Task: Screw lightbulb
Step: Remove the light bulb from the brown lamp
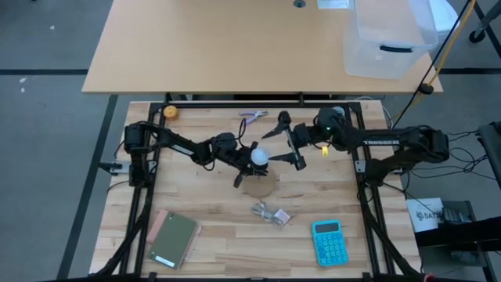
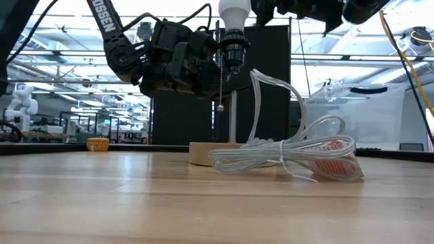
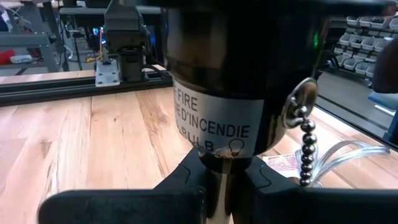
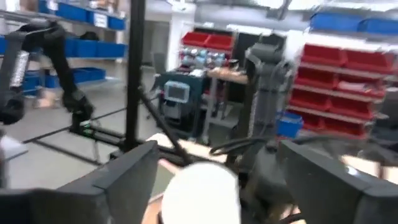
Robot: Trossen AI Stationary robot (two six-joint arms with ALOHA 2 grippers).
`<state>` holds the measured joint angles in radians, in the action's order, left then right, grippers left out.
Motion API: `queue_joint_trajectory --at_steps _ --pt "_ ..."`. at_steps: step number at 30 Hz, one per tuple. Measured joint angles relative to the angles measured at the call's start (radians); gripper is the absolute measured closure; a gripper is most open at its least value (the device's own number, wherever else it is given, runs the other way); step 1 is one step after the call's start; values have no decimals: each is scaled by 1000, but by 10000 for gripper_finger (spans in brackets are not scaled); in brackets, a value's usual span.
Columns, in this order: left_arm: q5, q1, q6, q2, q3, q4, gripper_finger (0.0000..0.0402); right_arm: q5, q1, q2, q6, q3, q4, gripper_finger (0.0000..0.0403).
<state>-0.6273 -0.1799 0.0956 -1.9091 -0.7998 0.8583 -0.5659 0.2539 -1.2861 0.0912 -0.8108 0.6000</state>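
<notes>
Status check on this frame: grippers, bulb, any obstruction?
Left gripper shut on socket stem. Right gripper open beside lightbulb. Lightbulb seated in socket. Pull chain hangs beside; nothing blocking.

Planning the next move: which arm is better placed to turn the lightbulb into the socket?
Right. Its open tool is beside the lightbulb seated atop the socket, while the left tool is shut on the socket's stem, steadying it.

Left hand (image 1: 249, 163) crowding socket (image 2: 232, 51), bundled cord (image 2: 291, 159) just beside wooden base (image 2: 203, 153), tabletop (image 1: 211, 207) elsewhere partly open
</notes>
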Motion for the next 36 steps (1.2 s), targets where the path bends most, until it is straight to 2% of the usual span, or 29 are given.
queue_joint_trajectory --at_steps 5,9,13,16,22,26,30,36 --pt "82 2 -18 0 1 -1 371 130 0 81 54 0 -188 41" --pt "176 4 -39 0 0 4 371 294 -3 161 57 -1 -313 38" --pt "343 10 -53 0 0 23 371 496 -45 182 50 0 -376 43" --pt "457 13 -70 0 0 43 371 640 -94 174 71 0 -368 44" --pt "671 13 -101 -1 0 61 371 753 -168 158 58 0 -326 44" --pt "773 11 -117 -1 0 61 371 905 -220 119 44 0 -294 44" --pt "839 10 -124 -1 0 61 371 1017 -262 37 32 0 -183 37" --pt "842 8 -124 -1 0 61 371 1109 -272 -93 24 0 -28 9"
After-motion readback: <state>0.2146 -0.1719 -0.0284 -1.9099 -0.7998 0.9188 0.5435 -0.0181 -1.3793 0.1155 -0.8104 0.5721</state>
